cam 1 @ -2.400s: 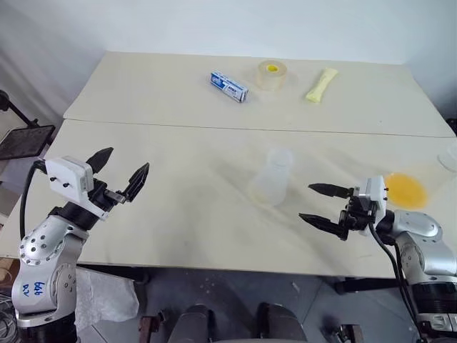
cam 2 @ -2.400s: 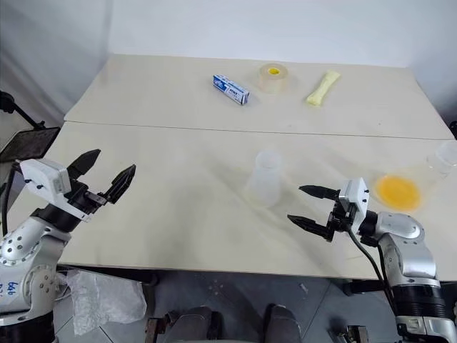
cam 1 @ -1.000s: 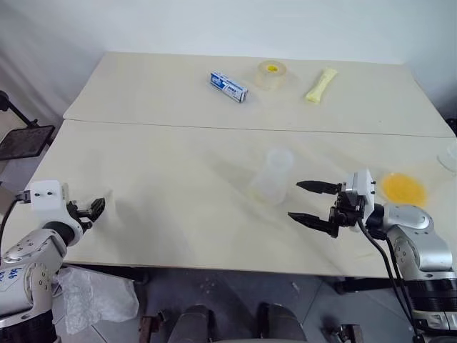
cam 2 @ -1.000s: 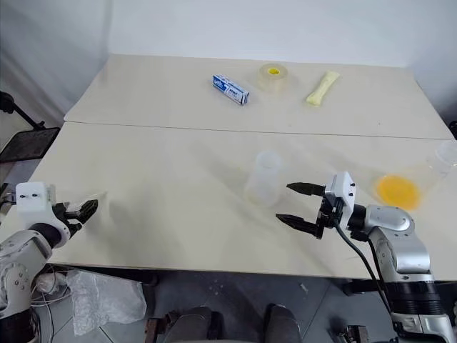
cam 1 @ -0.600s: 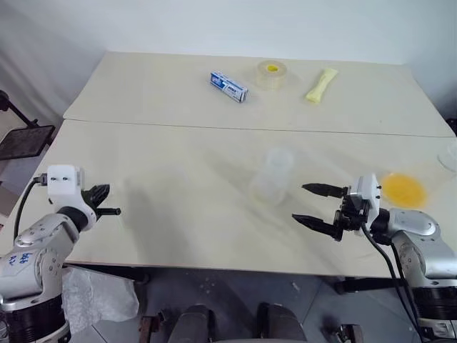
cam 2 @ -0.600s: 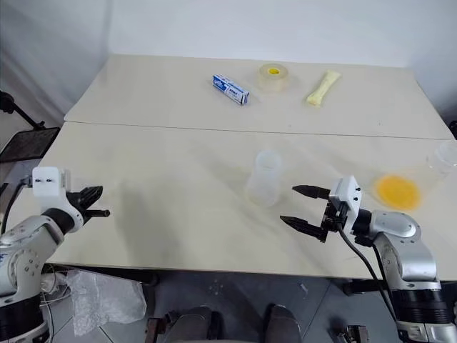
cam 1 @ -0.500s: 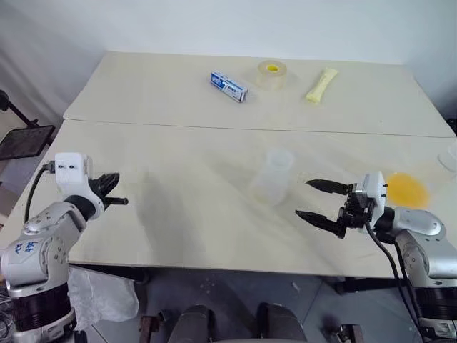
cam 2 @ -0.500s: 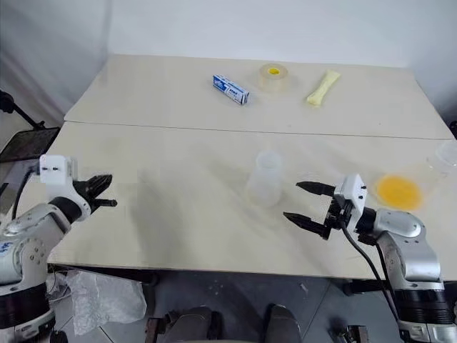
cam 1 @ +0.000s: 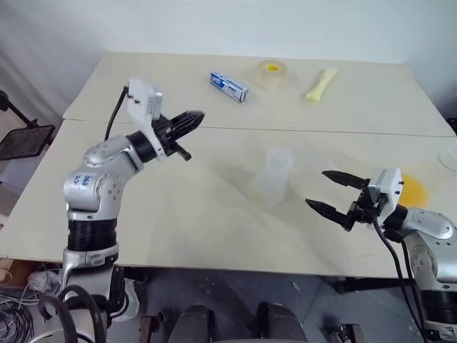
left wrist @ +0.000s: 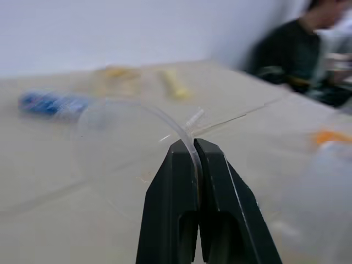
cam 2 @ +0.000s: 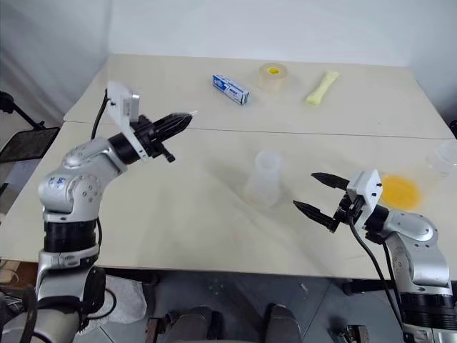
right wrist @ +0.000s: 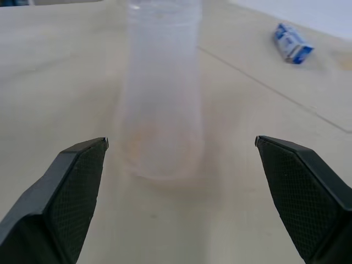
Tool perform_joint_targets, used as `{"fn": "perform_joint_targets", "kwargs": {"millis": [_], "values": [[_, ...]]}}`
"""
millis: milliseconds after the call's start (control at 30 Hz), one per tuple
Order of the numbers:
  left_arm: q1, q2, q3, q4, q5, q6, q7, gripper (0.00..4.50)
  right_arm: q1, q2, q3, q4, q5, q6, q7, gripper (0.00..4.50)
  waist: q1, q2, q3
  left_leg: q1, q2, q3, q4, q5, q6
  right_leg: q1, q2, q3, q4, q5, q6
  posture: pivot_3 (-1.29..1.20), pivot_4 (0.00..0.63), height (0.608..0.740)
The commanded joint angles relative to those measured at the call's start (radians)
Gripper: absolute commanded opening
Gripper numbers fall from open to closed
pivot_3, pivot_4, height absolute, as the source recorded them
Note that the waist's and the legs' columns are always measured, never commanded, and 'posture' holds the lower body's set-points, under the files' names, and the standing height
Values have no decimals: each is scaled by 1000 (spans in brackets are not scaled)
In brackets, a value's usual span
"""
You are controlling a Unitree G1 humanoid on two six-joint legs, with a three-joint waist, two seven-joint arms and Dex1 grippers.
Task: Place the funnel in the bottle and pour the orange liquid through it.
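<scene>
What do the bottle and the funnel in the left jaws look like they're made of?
Bottle: likely frosted, translucent plastic; the table shows faintly through its cloudy matte wall. Funnel, pinched by its rim in the shut left gripper: thin, clear, glossy plastic by the look; the table reads straight through it and only its rim catches light. Glass can't be fully ruled out for either.

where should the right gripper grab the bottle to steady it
Take the bottle around its wide lower body, coming level from the robot's right. It stands upright and tapers to the mouth, which must stay free for the funnel. The open right gripper already faces it, fingers either side.
</scene>
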Motion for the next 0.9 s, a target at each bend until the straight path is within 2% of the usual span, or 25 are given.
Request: {"fn": "perform_joint_targets", "kwargs": {"millis": [33, 100, 233, 433, 667, 900], "values": [[-88, 15, -28, 87, -8, -67, -130, 30, 17, 5, -46, -72, 22, -15, -42, 4500, -4, 0, 0, 0, 0, 0, 0, 0, 0, -1, 0, 0, 0, 0, 0, 0, 150, 740], [-119, 21, -35, 126, -12, -88, -185, 30, 24, 7, -49, -93, 30, -10, -60, 4500, -6, 0, 0, 0, 1, 2, -1, 0, 0, -1, 1, 0, 0, 0, 0, 0, 150, 740], [-186, 46, -88, 214, -3, -167, -394, 30, 45, 12, -55, -159, 43, 10, -107, 4500, -3, 0, 0, -1, 1, 3, 0, 0, 0, -2, 1, 0, 0, 0, 0, 0, 150, 740], [-304, 72, -175, 422, 112, -392, -612, 30, 61, 23, -57, -249, 58, 50, -180, 4500, 4, 0, 0, -2, 0, 7, 1, 0, 0, -1, 0, 0, 0, 0, 0, 0, 150, 740], [-421, 57, -243, 633, 219, -606, -772, 30, 61, 23, -57, -293, 79, 76, -213, 4500, 0, 0, 0, -2, 0, 10, 1, 0, 0, -2, 1, -1, 0, 0, 0, 0, 150, 740], [-553, -20, -268, 851, 301, -815, -834, 30, 76, 32, -40, -319, 80, 81, -227, 4500, 2, -1, 1, -3, 0, 10, 1, 0, 1, -2, 0, -1, 0, 0, 0, 0, 150, 740]]}}
